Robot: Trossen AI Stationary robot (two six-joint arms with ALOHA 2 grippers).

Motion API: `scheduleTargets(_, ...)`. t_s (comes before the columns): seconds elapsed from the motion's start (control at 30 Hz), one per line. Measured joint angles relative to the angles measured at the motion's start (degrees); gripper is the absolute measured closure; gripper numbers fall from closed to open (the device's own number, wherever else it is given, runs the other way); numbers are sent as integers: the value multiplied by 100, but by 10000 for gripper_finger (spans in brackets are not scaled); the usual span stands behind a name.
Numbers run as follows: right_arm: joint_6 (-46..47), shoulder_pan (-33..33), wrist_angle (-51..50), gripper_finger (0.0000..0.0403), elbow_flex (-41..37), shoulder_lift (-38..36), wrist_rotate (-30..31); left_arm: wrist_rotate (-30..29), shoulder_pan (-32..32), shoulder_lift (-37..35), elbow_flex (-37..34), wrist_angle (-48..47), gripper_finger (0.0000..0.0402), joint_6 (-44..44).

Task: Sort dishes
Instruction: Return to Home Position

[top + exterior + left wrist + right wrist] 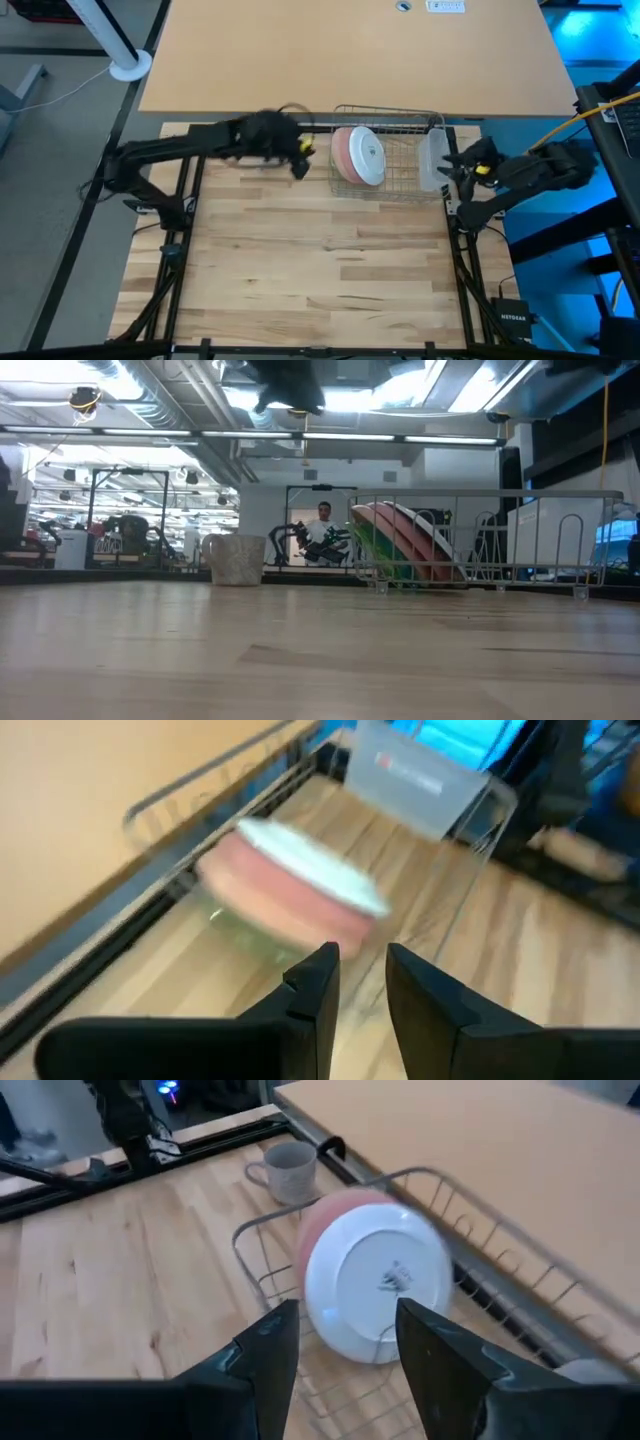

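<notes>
For the left end effector (362,955): stands narrowly open, a slim gap between the two dark fingers (310,1010), grips nothing, hangs in the air above the far part of the counter (320,270), just left of the wire dish rack (500,493) and aimed toward it. For the right end effector (348,1310): stands open wider, grips nothing either, waits at the right edge of the counter and faces the rack from the right. Inside the rack, toward its left end: holds all four plates on edge, packed close together and leaning. From the left: shows the green plate (368,550), mostly hidden, then two pink plates (342,152) against it, then the white plate (375,1295) rightmost, with its underside and a small mark turned to the right end effector. Left of the rack, near the far edge of the counter: finds the small grey cup (237,559) upright on the wood, apart from the rack, hidden under the left arm in the high view. At the rack's right end, near the right end effector: shows the translucent plastic tub (432,160); cannot tell whether inside the wires or just outside. Far beyond the counter, in the room: shows a person (322,525) beside other robot arms.
</notes>
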Motion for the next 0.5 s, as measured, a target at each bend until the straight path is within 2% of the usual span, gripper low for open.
scheduleTargets(0.17, 54, 0, 1113, 231, -1480, -820, -312, -1134, -968, -1031, -1122, -133, 326, -46)
scheduleTargets(0.3, -157, 0, 2148, 231, -2500, -1196, -556, -1716, -1867, -1775, -2479, 16, 326, -610)
scheduleTargets(0.4, -349, 0, 2864, 231, -3063, -1339, -561, -2274, -2498, -2243, -3606, 716, 326, -1164)
scheduleTargets(0.5, -419, 0, 3400, 231, -3504, -1355, -566, -2688, -2958, -2515, -4647, 1858, 326, -1521)
